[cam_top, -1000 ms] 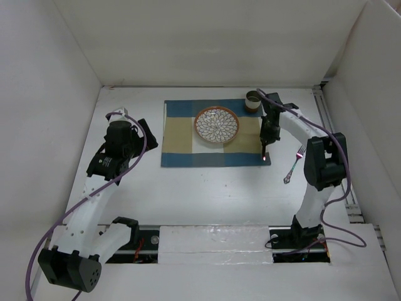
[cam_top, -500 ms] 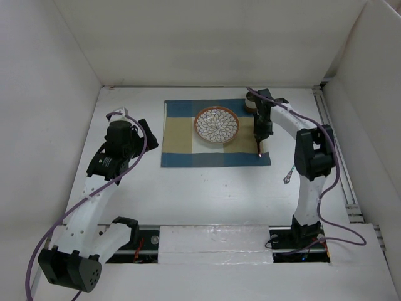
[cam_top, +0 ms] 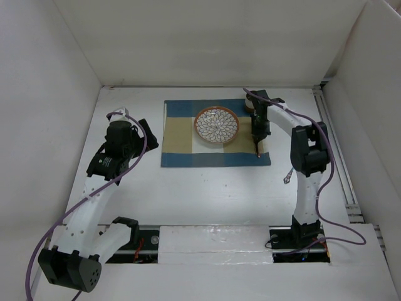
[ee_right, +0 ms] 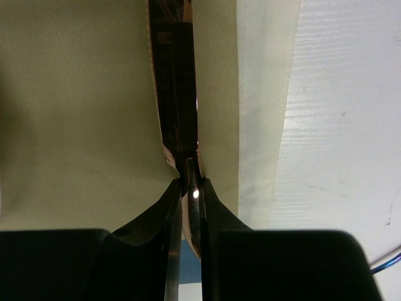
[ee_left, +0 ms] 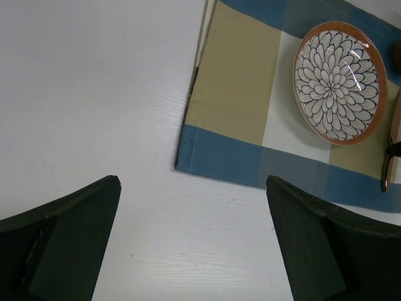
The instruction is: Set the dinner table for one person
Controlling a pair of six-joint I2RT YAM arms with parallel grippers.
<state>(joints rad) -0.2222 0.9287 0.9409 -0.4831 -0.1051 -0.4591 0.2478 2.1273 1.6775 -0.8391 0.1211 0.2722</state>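
The white dinner table (cam_top: 213,194) carries a blue-and-tan placemat (cam_top: 182,141) with a patterned, orange-rimmed plate (cam_top: 216,124) on it. My right gripper (cam_top: 258,135) is shut on a copper-coloured knife (cam_top: 259,150) and holds it low over the placemat's right part, just right of the plate. In the right wrist view the knife (ee_right: 175,81) runs away from the shut gripper (ee_right: 191,188) above tan cloth (ee_right: 75,113). My left gripper (cam_top: 145,135) is open and empty left of the placemat, and in its wrist view (ee_left: 194,251) it hangs over bare table (ee_left: 94,94).
A fork (cam_top: 287,177) lies on the table right of the placemat, partly behind the right arm. A small cup (cam_top: 249,105) at the mat's back right corner is mostly hidden by that arm. White walls surround the table.
My right gripper has moved left and down with the knife, from the mat's right edge to over its right part. The arm now covers the cup. The left arm has not moved.
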